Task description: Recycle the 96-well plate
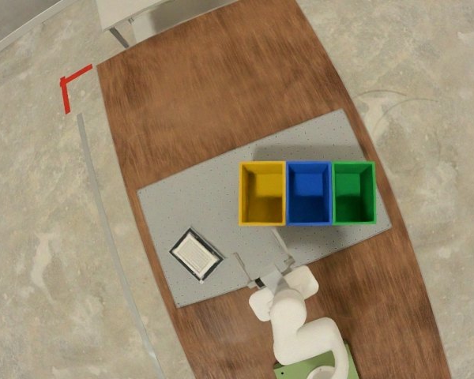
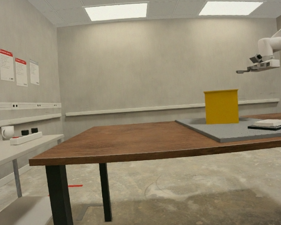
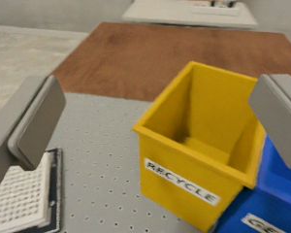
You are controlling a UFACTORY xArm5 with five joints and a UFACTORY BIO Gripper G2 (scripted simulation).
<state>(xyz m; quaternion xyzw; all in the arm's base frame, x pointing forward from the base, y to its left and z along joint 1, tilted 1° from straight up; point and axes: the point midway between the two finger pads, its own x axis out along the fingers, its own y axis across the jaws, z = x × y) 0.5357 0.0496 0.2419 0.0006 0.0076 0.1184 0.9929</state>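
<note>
Checking the wrist view, we can read RECYCLE on the yellow bin [image 1: 262, 220] [image 2: 221, 106] [image 3: 184, 180], a label we cannot see from above, while only the top view shows the green bin [image 1: 354, 219]. Our 96-well plate [image 1: 195, 255] [image 2: 270, 122] [image 3: 20, 196], white and flat with rows of wells, sits in its black-rimmed nest [image 1: 175, 245] [image 2: 261, 128] [image 3: 54, 194]. We have the gripper [image 1: 254, 241] [image 2: 241, 71] [image 3: 156, 121] released, its fingers apart with nothing between them.

The white arm [image 1: 288, 326] [image 2: 272, 44] is bent at its joints and held raised, its gripper [image 1: 254, 243] [image 2: 239, 71] [image 3: 156, 121] pointed forward, nearly level. The two fingers are held apart (roughly parallel), with nothing gripped between them.
</note>
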